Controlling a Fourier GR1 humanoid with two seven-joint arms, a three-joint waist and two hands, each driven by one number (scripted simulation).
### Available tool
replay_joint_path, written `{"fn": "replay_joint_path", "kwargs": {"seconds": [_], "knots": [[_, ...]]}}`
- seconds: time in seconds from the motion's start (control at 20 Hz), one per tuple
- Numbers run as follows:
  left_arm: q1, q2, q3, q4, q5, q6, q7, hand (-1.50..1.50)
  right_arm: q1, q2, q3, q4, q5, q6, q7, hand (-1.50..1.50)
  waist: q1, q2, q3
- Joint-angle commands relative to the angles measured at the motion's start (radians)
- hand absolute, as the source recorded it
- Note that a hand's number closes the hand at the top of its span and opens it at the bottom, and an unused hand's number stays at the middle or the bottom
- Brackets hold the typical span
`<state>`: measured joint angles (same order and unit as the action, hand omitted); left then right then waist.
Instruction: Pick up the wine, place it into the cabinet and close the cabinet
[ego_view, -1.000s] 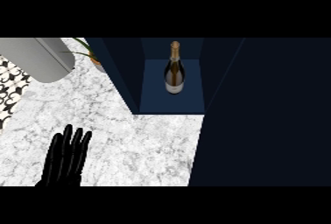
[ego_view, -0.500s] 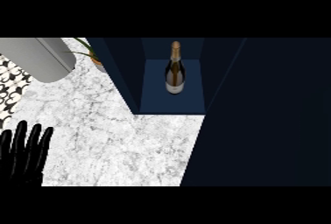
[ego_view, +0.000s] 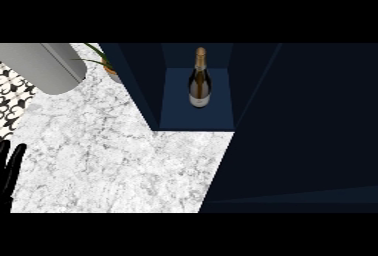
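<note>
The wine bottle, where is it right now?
The dark glass wine bottle stands upright inside the open dark blue cabinet, upper centre of the head view, right of the potted plant.

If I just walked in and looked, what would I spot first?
First you'd spot the tall dark glass wine bottle with a gold neck, standing upright inside the open dark blue cabinet near the top middle. Next comes the white marbled counter spreading across the left. At the far left edge, the straight fingers of a black hand peek in.
</note>
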<state>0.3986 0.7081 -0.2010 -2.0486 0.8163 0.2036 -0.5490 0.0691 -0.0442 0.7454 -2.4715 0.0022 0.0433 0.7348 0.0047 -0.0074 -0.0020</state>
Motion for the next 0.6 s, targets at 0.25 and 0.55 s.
{"fn": "replay_joint_path", "kwargs": {"seconds": [0.25, 0.55], "knots": [[0.004, 0.038, 0.098, 0.053, 0.053, -0.102, 0.027, -1.50, -0.152, 0.041, 0.247, 0.044, 0.128, -0.195, -0.018, 1.50, 0.006, -0.004, -0.003], [-0.018, 0.050, 0.146, 0.057, 0.115, -0.155, 0.075, -1.50, -0.319, 0.040, 0.294, 0.155, 0.189, -0.357, -0.044, 1.50, 0.015, -0.001, -0.002]]}}
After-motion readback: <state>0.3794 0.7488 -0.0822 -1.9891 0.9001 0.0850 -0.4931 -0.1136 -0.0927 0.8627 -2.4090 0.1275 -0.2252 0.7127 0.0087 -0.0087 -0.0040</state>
